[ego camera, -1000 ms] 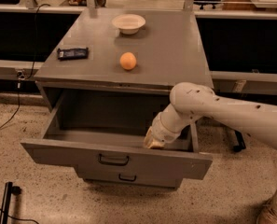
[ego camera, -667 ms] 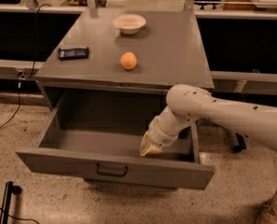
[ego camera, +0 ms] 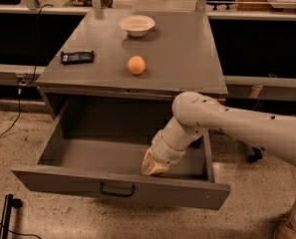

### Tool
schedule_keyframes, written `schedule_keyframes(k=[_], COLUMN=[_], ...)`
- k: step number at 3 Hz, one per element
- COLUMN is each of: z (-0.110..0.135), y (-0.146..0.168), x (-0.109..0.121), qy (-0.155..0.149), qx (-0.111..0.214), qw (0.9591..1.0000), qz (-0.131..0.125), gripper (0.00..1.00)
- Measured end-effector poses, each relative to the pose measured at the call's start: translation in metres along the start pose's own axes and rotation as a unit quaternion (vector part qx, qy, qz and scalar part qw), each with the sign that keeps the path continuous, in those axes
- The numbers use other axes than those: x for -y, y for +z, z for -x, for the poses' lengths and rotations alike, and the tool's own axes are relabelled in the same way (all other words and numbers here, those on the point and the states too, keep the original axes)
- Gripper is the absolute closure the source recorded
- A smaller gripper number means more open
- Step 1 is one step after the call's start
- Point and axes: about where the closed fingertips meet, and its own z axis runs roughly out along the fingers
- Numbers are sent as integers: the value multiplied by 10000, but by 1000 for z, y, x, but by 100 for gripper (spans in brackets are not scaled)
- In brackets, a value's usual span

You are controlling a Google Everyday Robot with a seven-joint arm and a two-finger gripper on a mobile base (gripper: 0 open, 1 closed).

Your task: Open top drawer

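Note:
The top drawer (ego camera: 77,180) is a wide grey metal box under the grey cabinet top. It stands pulled far out toward me, and its inside is bare. Its flat front panel carries a small dark bar handle (ego camera: 117,190) at the middle. My gripper (ego camera: 154,167) reaches down into the drawer at the right of centre, just behind the front panel. My white arm (ego camera: 227,126) comes in from the right. The lower drawers are hidden under the open one.
On the cabinet top (ego camera: 187,59) lie an orange (ego camera: 136,64), a white bowl (ego camera: 136,25) and a dark flat bar (ego camera: 77,57). Black cables run over the speckled floor (ego camera: 18,133) at the left. Dark shelving stands behind.
The drawer has slid further out toward me, covering the lower drawers. My gripper moved with it, toward the front, still inside behind the front panel.

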Motion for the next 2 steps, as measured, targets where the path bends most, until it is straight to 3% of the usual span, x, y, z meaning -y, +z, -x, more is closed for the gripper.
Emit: schedule_keyframes(k=[2], z=[45], y=[-43], x=[-4], qy=[-724], qx=[59], qw=[9969], qz=[-302], gripper=[100])
